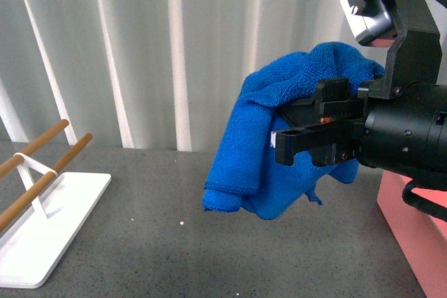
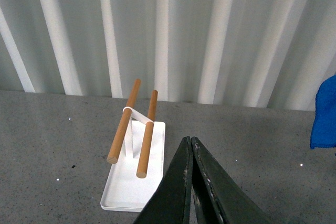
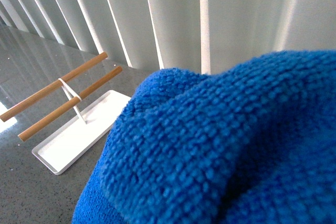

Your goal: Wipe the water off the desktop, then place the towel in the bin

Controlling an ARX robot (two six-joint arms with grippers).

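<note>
Towel (image 1: 241, 151) is bunched and clamped between the fingers of the right gripper (image 1: 302, 122), which reaches in from the right side of the front view. Blue cloth spills over the top of the jaws and hangs in loose folds below and to the left of them. Its lower edge looks lifted off the desktop (image 1: 154, 242), not resting on it. Bin (image 1: 413, 222) sits at the far right edge of the front view, below the right arm body, only partly in frame. Towel hangs left of the bin, not inside it; can't tell how close the two are in depth.

Left gripper (image 2: 189, 144) shows in the left wrist view with both fingers pressed flat against each other, nothing between them, held above the desktop. Towel is a small blue patch at that view's edge, well apart from this gripper.

Rack (image 1: 49, 239) with a white flat base stands on the desktop at the left, two wooden rods (image 1: 43, 137) running side by side above it. Right wrist view is mostly filled by fuzzy blue towel up close, with the rack beyond. White pleated curtain (image 1: 140, 47) runs behind the desktop.
</note>
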